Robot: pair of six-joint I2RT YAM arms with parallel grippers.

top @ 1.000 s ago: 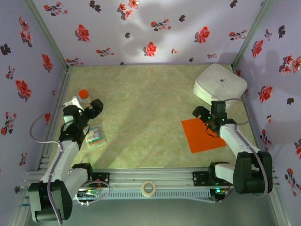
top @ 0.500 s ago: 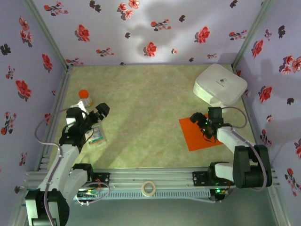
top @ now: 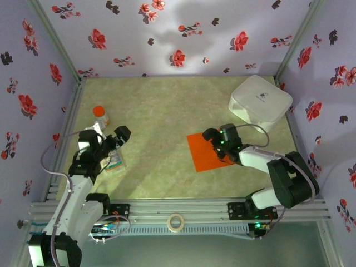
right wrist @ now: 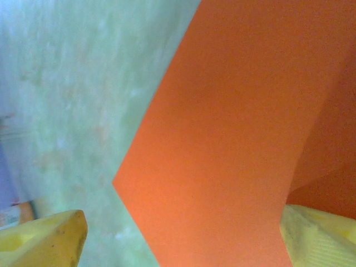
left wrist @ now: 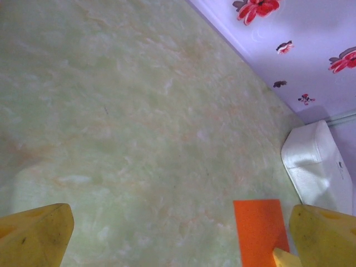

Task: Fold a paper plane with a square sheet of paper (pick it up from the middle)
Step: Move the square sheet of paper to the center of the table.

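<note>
A pale green marbled surface (top: 167, 105) fills the middle of the top view, boxed in by lilac walls (top: 183, 33) printed with red and dark flowers. One square sheet of paper (top: 204, 157), bright orange-red, lies on it right of centre. One white case (top: 260, 100) sits at upper right, one orange-capped bottle (top: 100, 114) and one printed packet (top: 115, 161) at the left, and one tape roll (top: 176, 222) at bottom centre. There are two grippers. The left gripper (top: 119, 136) hangs released near the packet. The right gripper (top: 216, 136) is spread wide over the sheet's upper edge, pinching nothing.
</note>
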